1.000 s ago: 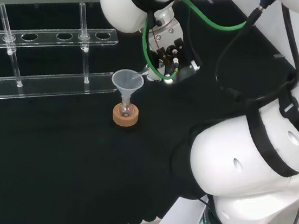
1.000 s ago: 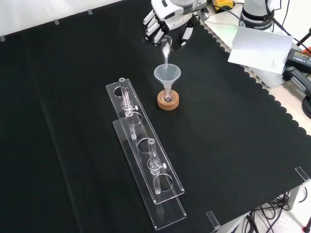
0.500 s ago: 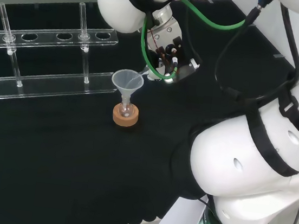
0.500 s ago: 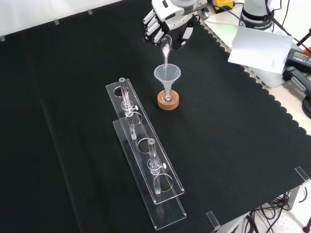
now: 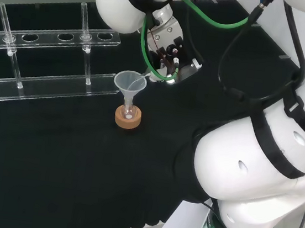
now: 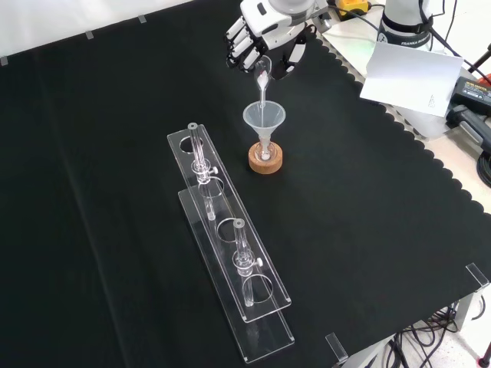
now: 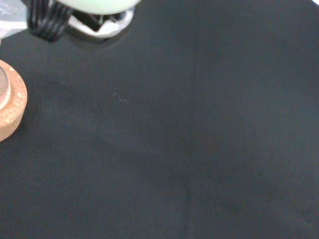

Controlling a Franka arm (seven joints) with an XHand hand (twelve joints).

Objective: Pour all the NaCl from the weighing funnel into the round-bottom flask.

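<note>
A small round-bottom flask [image 6: 265, 156] sits on a cork ring [image 6: 265, 161] with a clear plastic funnel [image 6: 264, 118] in its neck. The hand [image 6: 265, 40] hangs just beyond and above it in the front view, shut on a clear weighing funnel [image 6: 262, 77]. The weighing funnel is tipped steeply, spout down into the funnel's mouth, with white salt in its stem. In the head view the funnel [image 5: 130, 82] and cork ring [image 5: 128, 119] stand left of the hand [image 5: 173, 61]. The wrist view catches the cork ring [image 7: 9, 112] at its edge.
A clear acrylic test-tube rack [image 6: 230, 253] with two glass tubes runs along the cloth nearer the front view's camera; in the head view the rack [image 5: 53, 60] lies behind the flask. A white paper sheet [image 6: 410, 73] lies off the cloth at the front view's right.
The hand has tipped the weighing funnel a little steeper over the funnel. Flask and rack have not moved.
</note>
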